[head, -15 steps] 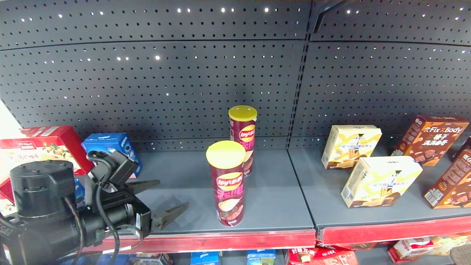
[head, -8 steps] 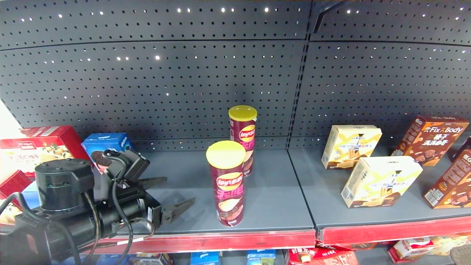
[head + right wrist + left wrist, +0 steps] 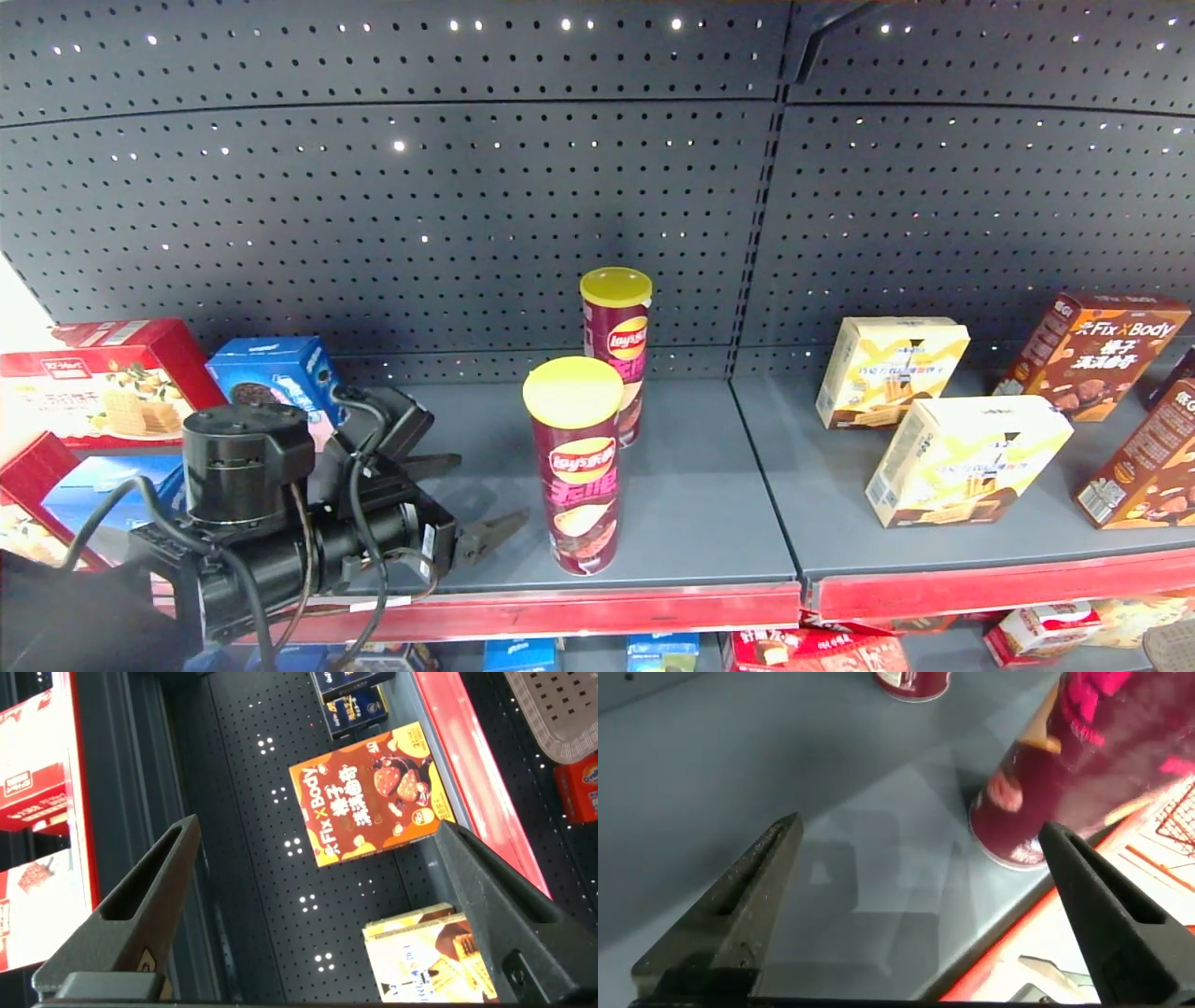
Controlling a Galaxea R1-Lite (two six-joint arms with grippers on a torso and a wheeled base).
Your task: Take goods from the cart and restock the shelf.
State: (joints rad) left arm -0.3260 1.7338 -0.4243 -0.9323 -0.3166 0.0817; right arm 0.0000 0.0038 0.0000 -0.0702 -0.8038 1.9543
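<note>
This is looking like a shop aisle. A grey shelf point(image 3: 691, 523) with a red strip point(image 3: 560, 611) along its front edge is standing against a dark pegboard back point(image 3: 373, 215). Packaged snacks are sitting on it with their labels facing out: a chip can point(image 3: 579, 467) with a second can point(image 3: 616, 345) behind it, cream boxes point(image 3: 962, 457), brown boxes point(image 3: 1092, 350), a blue box point(image 3: 275, 373) and a red box point(image 3: 103, 383). More packets point(image 3: 812, 649) are lying on the level below.

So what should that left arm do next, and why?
Probably slide the left gripper around the front can and shift it back: its fingers are open and empty beside the can, which stands near the shelf's red edge.
</note>
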